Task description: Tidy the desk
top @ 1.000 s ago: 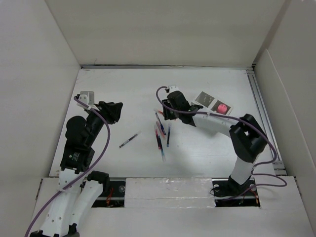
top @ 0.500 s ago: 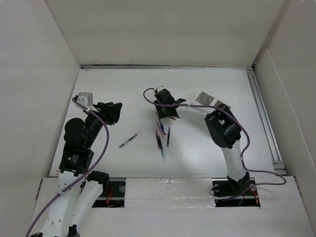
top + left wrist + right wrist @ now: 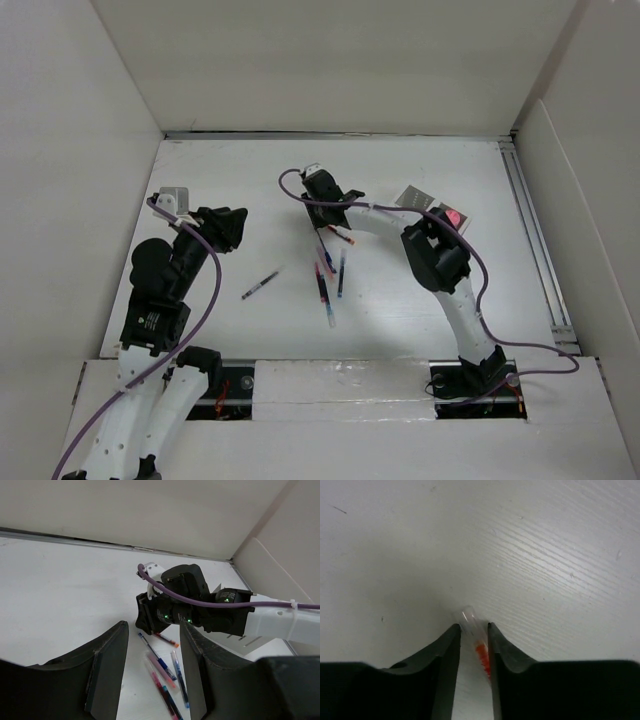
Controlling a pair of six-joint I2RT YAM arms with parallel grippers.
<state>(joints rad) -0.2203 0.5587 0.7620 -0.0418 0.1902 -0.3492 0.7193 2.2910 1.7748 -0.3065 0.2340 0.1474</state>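
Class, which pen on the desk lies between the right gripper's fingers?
The clear pen with orange inside, flanked by the right gripper; the other pens lie loose, nearer the arms.

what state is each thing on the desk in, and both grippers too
left gripper, open, empty
right gripper, closing on orange pen
orange pen, lying between the gripper's fingers
pen cluster, lying loose on the desk
single pen, lying loose, apart from the cluster

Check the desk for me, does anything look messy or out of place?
Yes. Several pens lie loose in the middle of the desk, fanned at different angles rather than lined up, and a lone pen sits apart to their left. The right arm's jaws are closing on an orange-marked pen.
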